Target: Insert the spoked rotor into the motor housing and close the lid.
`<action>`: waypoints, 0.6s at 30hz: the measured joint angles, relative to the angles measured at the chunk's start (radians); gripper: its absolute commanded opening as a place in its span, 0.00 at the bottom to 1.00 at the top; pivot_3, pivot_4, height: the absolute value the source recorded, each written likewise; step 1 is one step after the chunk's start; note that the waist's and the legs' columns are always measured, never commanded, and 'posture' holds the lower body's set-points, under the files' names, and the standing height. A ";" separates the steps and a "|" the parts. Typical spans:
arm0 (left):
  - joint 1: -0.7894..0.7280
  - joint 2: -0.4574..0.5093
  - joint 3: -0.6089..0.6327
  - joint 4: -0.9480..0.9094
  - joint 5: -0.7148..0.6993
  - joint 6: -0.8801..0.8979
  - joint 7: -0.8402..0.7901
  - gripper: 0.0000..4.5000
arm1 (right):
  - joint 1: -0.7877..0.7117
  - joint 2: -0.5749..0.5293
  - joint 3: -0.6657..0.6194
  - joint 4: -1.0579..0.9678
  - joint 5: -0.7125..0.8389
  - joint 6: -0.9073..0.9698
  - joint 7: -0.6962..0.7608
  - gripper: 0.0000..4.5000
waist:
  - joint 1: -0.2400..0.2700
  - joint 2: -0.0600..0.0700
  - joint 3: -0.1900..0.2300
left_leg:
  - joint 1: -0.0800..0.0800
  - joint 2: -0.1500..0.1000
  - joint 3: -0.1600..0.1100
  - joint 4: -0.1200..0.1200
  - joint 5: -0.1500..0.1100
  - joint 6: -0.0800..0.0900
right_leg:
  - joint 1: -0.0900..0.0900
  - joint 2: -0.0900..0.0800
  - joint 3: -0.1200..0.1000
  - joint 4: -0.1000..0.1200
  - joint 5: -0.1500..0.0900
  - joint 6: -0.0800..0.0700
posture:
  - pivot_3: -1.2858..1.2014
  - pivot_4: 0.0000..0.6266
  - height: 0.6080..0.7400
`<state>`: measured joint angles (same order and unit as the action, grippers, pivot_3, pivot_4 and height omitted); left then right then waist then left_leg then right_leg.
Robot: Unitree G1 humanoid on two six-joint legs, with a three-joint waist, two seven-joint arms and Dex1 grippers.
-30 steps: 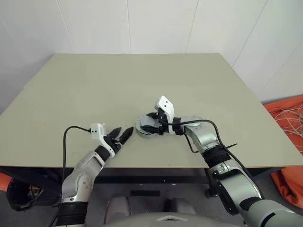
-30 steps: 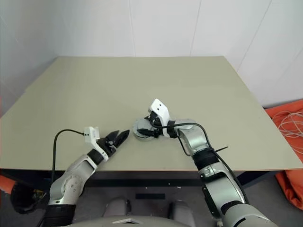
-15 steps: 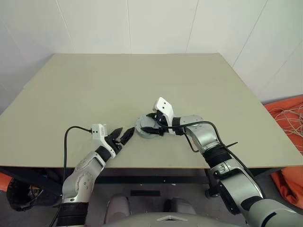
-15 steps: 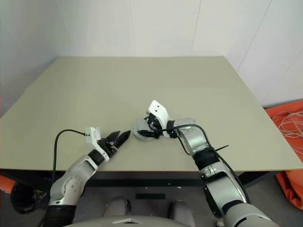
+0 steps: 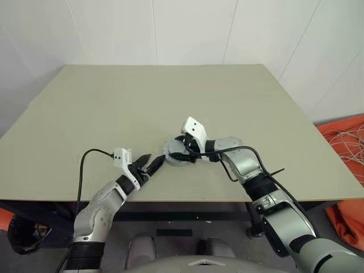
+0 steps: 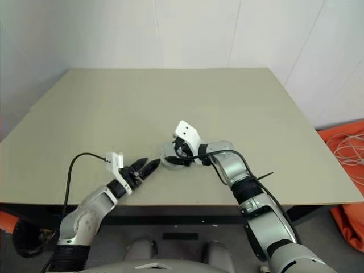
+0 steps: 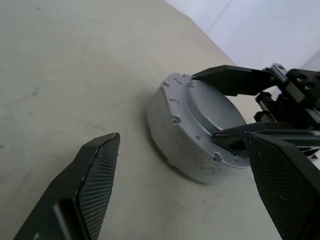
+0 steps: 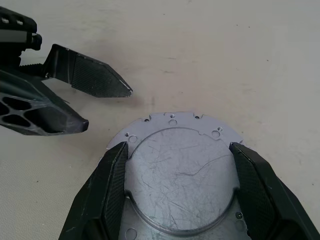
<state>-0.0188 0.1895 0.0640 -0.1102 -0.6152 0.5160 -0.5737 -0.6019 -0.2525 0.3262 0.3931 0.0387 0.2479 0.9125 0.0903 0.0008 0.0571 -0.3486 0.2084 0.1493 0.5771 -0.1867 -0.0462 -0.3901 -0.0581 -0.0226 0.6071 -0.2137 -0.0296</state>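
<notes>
Table (image 5: 114,102) surface is bare and wide beyond the arms; the work happens close to its near edge. Motor housing (image 7: 172,135) sits there with the lid (image 8: 180,175) lying flat on top of it, so the inside is hidden and the rotor cannot be seen. Right gripper (image 8: 182,197) has its jaws spread wide, one finger on each side of the raised round face of the lid. Left gripper (image 5: 149,166) is just beside the housing, jaws apart, holding nothing.
</notes>
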 measured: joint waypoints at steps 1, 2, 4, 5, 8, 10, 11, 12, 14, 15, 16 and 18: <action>-0.023 0.006 -0.004 0.004 -0.006 0.011 -0.016 0.93 | 0.000 0.000 0.000 0.000 0.000 0.001 -0.001 0.69 | 0.000 0.000 0.000 | 0.000 0.000 0.000 0.000 0.000 0.000 | 0.000 0.000 0.000 0.000 0.000 0.000 | 0.52 0.00 1.00; -0.046 0.010 -0.007 0.013 -0.013 0.022 -0.033 0.93 | 0.000 0.000 0.000 -0.001 0.000 0.002 -0.001 0.69 | 0.000 0.000 0.000 | 0.000 0.000 0.000 0.000 0.000 0.000 | 0.000 0.000 0.000 0.000 0.000 0.000 | 0.52 0.00 1.00; -0.086 0.014 -0.011 0.029 -0.024 0.044 -0.054 0.89 | 0.001 0.000 0.000 -0.002 0.000 0.003 -0.002 0.69 | 0.000 0.000 0.000 | 0.000 0.000 0.000 0.000 0.000 0.000 | 0.000 0.000 0.000 0.000 0.000 0.000 | 0.52 0.00 1.00; -0.118 0.017 -0.011 0.043 -0.030 0.057 -0.067 0.84 | 0.001 0.000 0.000 -0.003 0.000 0.003 -0.002 0.69 | 0.000 0.000 0.000 | 0.000 0.000 0.000 0.000 0.000 0.000 | 0.000 0.000 0.000 0.000 0.000 0.000 | 0.52 0.00 1.00; -0.180 0.021 -0.010 0.081 -0.045 0.084 -0.093 0.64 | 0.004 0.000 0.001 -0.007 0.000 0.003 -0.002 0.69 | -0.001 0.000 0.000 | 0.000 0.000 0.000 0.000 0.000 0.000 | 0.000 0.000 0.000 0.000 0.000 0.000 | 0.52 0.00 1.00; -0.210 0.021 -0.011 0.104 -0.052 0.097 -0.109 0.51 | 0.005 0.000 0.001 -0.010 0.000 0.003 -0.002 0.69 | -0.002 0.000 0.000 | 0.000 0.000 0.000 0.000 0.000 0.000 | 0.000 0.000 0.000 0.000 0.001 -0.001 | 0.52 0.00 1.00; -0.224 0.021 -0.011 0.118 -0.052 0.104 -0.118 0.42 | 0.005 0.000 0.001 -0.010 0.000 0.003 -0.002 0.69 | -0.002 0.000 0.000 | 0.000 0.000 0.000 0.000 0.000 0.000 | 0.000 0.000 0.000 0.000 0.002 -0.003 | 0.52 0.00 1.00; -0.235 0.021 -0.012 0.132 -0.052 0.107 -0.124 0.35 | 0.005 0.001 0.001 -0.011 0.000 0.003 -0.002 0.69 | -0.003 0.000 0.000 | 0.000 0.000 0.000 0.000 0.000 0.000 | 0.000 0.000 0.000 0.000 0.002 -0.003 | 0.52 0.00 1.00; -0.257 0.022 -0.014 0.167 -0.049 0.108 -0.139 0.21 | 0.006 0.001 0.001 -0.011 0.000 0.003 -0.004 0.69 | -0.003 0.000 0.000 | 0.000 0.000 0.000 0.000 0.000 0.000 | 0.000 0.000 0.000 0.000 0.001 -0.002 | 0.52 0.00 1.00; -0.269 0.025 -0.014 0.189 -0.046 0.109 -0.143 0.13 | 0.006 0.001 0.001 -0.011 0.000 0.004 -0.005 0.69 | -0.003 0.000 0.000 | 0.000 0.000 0.000 0.000 0.000 0.000 | 0.000 0.000 0.000 0.000 0.001 -0.001 | 0.52 0.00 1.00; -0.283 0.028 -0.014 0.211 -0.044 0.113 -0.147 0.04 | 0.006 0.002 0.001 -0.011 0.000 0.004 -0.006 0.69 | -0.003 0.000 0.000 | 0.000 0.000 0.000 0.000 0.000 0.000 | 0.000 0.000 0.000 0.000 0.000 -0.001 | 0.52 0.00 1.00; -0.308 0.039 -0.014 0.254 -0.040 0.123 -0.158 0.01 | 0.006 0.002 0.001 -0.011 0.000 0.004 -0.009 0.69 | -0.003 0.000 0.000 | 0.000 0.000 0.000 0.000 0.000 0.000 | 0.000 0.000 0.000 0.000 0.000 0.000 | 0.52 0.00 1.00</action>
<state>-0.3266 0.2281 0.0504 0.1437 -0.6556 0.6388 -0.7314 -0.5955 -0.2501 0.3271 0.3824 0.0391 0.2521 0.9032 0.0873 0.0011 0.0571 -0.3483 0.2080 0.1493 0.5770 -0.1865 -0.0464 -0.3899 -0.0581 -0.0224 0.6074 -0.2133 -0.0301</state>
